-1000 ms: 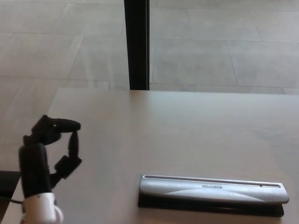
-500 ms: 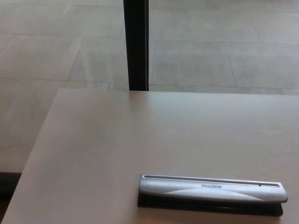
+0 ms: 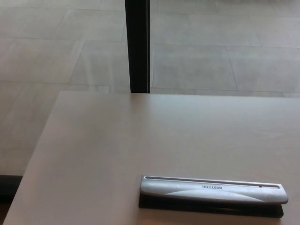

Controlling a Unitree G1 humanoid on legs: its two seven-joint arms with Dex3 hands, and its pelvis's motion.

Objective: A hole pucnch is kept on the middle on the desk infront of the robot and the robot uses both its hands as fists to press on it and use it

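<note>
A long silver hole punch (image 3: 213, 193) with a black base lies flat near the front edge of the pale desk (image 3: 140, 136), its length running left to right. A brand name is printed on its silver lever. Neither of my hands shows in the head view, and no arm is visible.
A black vertical post (image 3: 138, 44) stands behind the desk's far edge. Grey tiled floor (image 3: 225, 51) lies beyond and to the left of the desk. The desk's left edge runs diagonally at the picture's lower left.
My left hand, raised at the desk's left edge a second ago, has dropped out of view. The hole punch has not moved.
</note>
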